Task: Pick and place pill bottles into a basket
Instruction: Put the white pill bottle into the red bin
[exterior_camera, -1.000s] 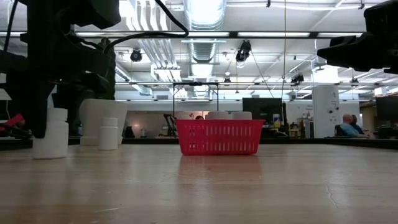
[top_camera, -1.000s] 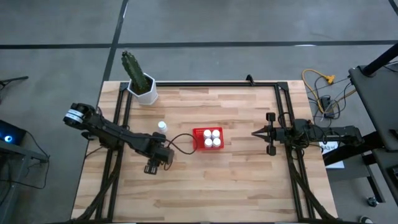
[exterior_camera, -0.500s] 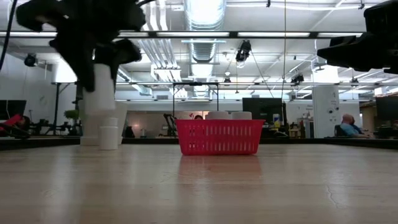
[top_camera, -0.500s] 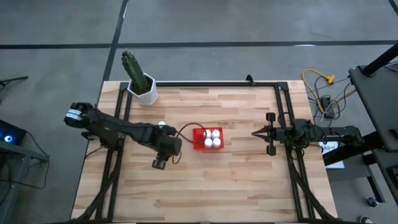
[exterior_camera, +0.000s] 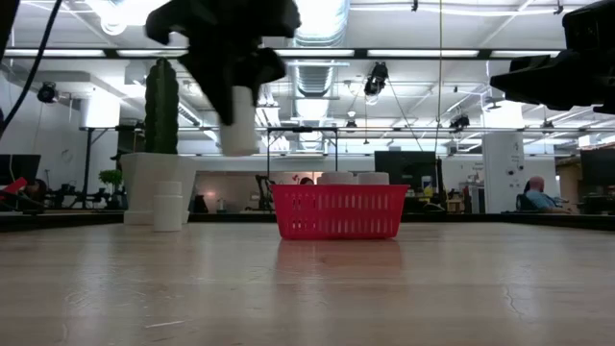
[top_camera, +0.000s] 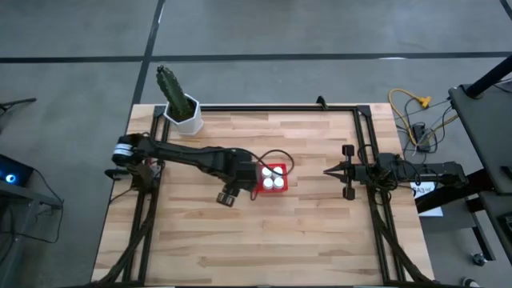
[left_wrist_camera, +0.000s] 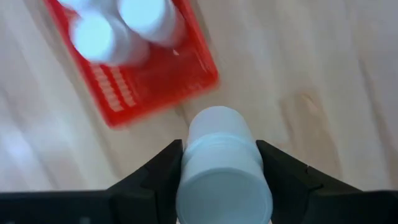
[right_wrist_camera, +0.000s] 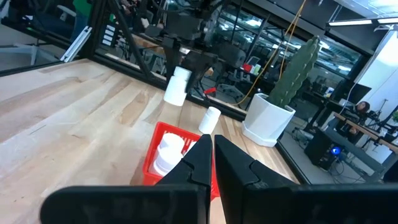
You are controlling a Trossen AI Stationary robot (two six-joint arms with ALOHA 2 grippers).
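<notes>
Since the earlier frame, left gripper (top_camera: 246, 178) carried its clamped pill bottle (exterior_camera: 238, 120) toward frame-centre basket (top_camera: 280, 170); centre over the empty slots before releasing. Right gripper (top_camera: 330, 170) idles shut, empty.

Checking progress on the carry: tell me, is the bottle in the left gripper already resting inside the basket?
No. The low view shows the bottle held in the left gripper, above the table beside the basket.

Grey floor (top_camera: 320, 32), ceiling ducts (exterior_camera: 317, 24), strip lights (exterior_camera: 461, 53)
</notes>
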